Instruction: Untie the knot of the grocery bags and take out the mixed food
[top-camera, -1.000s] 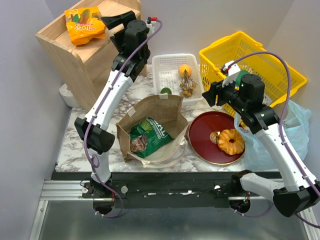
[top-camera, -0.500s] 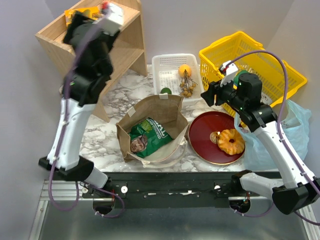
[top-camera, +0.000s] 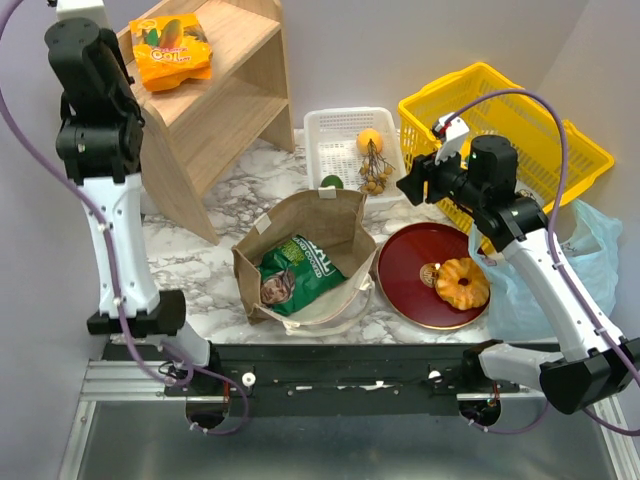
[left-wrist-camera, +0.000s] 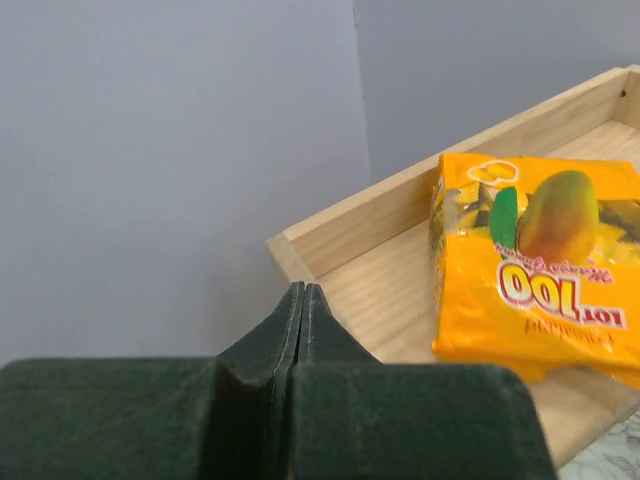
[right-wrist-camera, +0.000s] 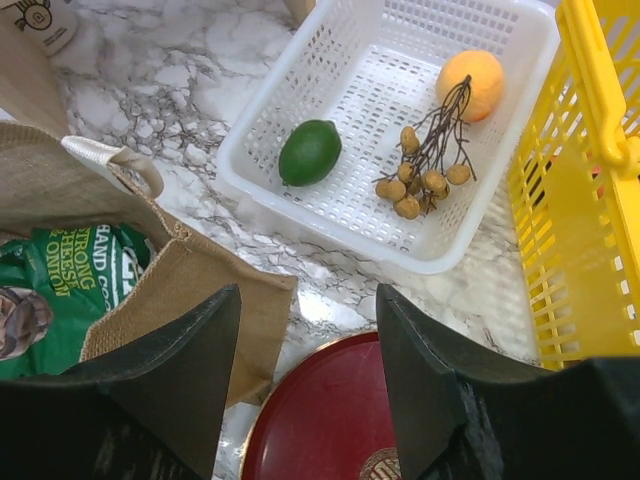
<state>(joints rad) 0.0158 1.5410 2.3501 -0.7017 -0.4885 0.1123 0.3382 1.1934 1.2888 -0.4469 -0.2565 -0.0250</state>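
Note:
The brown paper bag (top-camera: 335, 215) stands open at the table's middle with a green snack packet (top-camera: 298, 272) inside. The light blue plastic bag (top-camera: 590, 270) slumps at the right; its knot is out of view. An orange snack packet (left-wrist-camera: 535, 265) lies on the wooden shelf (top-camera: 215, 95). My left gripper (left-wrist-camera: 303, 290) is shut and empty, high at the far left beside it. The white tray (right-wrist-camera: 330, 230) holds an orange fruit (right-wrist-camera: 470, 85), a green fruit (right-wrist-camera: 310, 152) and a brown bunch (right-wrist-camera: 425, 170). A ring pastry (top-camera: 462, 282) sits on the red plate (top-camera: 410, 260). My right gripper (right-wrist-camera: 305, 300) hovers open over the plate's far edge.
The yellow basket (top-camera: 510, 125) stands at the back right, close behind my right wrist. The wooden shelf fills the back left corner. The paper bag's cream rope handle (right-wrist-camera: 115, 160) curls at its rim. Grey walls close in on both sides.
My left arm swung from the shelf's right side up to the far left, and its gripper shut on nothing. The right gripper drifted slightly left.

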